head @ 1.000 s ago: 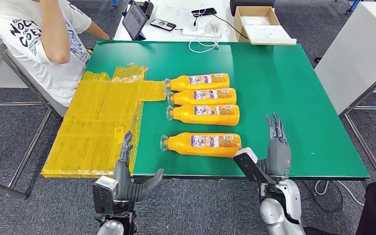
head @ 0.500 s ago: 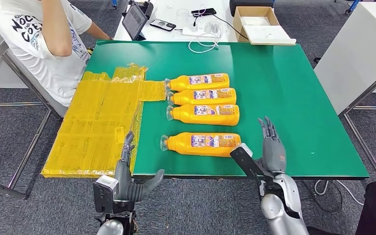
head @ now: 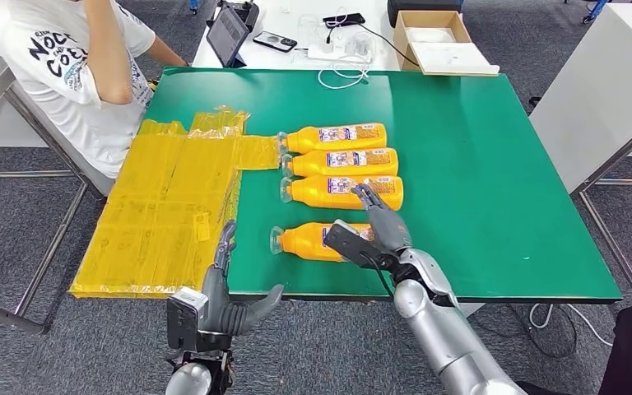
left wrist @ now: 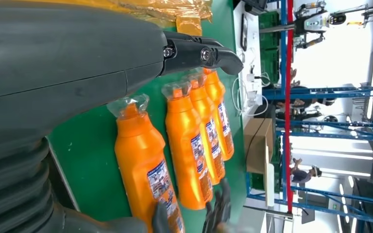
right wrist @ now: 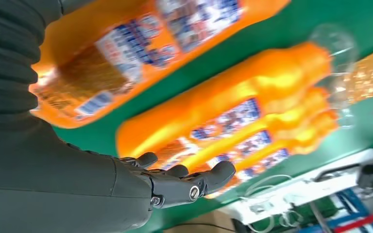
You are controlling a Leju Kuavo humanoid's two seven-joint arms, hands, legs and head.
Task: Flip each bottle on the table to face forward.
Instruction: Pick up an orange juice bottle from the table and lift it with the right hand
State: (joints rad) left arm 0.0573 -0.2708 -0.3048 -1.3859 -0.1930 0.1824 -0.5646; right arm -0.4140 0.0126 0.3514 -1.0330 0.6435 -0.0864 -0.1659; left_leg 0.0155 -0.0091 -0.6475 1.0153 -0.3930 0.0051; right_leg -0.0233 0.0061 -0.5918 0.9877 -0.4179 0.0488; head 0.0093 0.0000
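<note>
Just beneath the open right robot hand lies the nearest bottle.

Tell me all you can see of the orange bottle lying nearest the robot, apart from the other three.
The nearest orange bottle looks like glossy plastic, with a clear film over its cap end and a blue, white and orange label on its upturned side. It lies flat on the green table, cap pointing toward the yellow sheets, set apart from the row of three. The right hand reaches over its base end, hiding that part; whether it touches cannot be told.
</note>
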